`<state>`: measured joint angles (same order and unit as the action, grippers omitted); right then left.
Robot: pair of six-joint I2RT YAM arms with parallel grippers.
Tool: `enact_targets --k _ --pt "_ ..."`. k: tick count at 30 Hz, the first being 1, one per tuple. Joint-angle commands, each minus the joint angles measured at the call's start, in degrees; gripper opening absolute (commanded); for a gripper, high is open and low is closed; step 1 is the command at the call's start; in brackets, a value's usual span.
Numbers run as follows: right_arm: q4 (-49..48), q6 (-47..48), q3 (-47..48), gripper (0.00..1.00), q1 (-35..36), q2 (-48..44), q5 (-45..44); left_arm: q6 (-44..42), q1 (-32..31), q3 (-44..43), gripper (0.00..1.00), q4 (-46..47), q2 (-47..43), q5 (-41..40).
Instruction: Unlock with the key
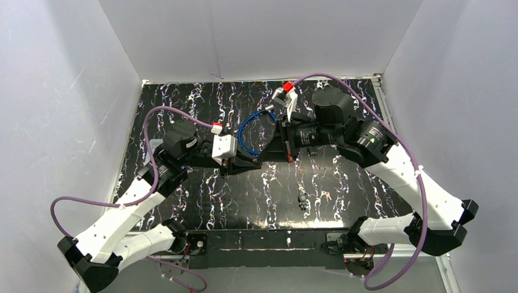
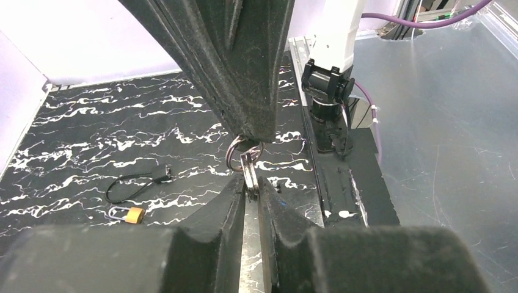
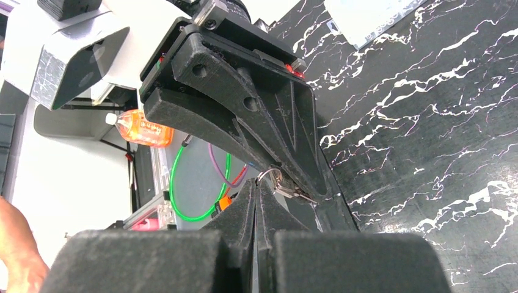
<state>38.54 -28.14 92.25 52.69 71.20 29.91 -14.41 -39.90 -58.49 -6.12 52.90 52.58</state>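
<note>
Top external view only gives the big picture: left gripper (image 1: 253, 162) and right gripper (image 1: 266, 152) meet tip to tip over the middle of the table (image 1: 244, 204), raised off the surface. You can't make out the key from up there, it's lost between the black fingers. It does show a small dark object lying by itself on the table, toward the near edge and a bit right of centre, well apart from both grippers. A blue cable (image 1: 244, 131) loops just behind the tips.

Left wrist view is where the detail is. The right fingers come down from above, clenched on the ring (image 2: 241, 149), and the key (image 2: 249, 174) hangs off that ring straight into the left gripper's jaws. Those left fingers are pinched in on the key with only a thin slit between them, so both grippers have the bunch at once, one on the ring, one on the key. This view also shows the padlock as brass, lying flat with a thin black cord (image 2: 137, 183) just beside it, which the top view doesn't really show.

Right wrist view shows it from the other side: right fingers pressed tight together, ring and key poking out at the tip of the left gripper. The padlock is out of that frame.
</note>
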Motion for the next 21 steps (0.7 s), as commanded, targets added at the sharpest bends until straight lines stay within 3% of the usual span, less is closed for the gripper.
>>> enact_targets --k 1,11,17,21 --pt "-3.27 0.33 -0.81 0.01 0.31 -2.62 -0.90 -1.03 -0.42 -2.43 0.12 -0.92 -1.24 0.27" --pt "-3.57 0.00 -4.44 0.01 0.31 -5.20 -3.00 -2.34 -0.41 -2.75 0.01 -3.96 -3.34 -2.65" --pt "-3.05 0.25 -5.59 0.01 0.28 -6.40 -4.83 -3.06 -0.42 -4.05 0.02 -6.35 -3.93 -2.95" --pt "-3.10 0.24 -5.87 0.01 0.30 -6.74 -5.36 -2.75 -0.42 -4.84 0.10 -7.92 -4.05 -2.10"
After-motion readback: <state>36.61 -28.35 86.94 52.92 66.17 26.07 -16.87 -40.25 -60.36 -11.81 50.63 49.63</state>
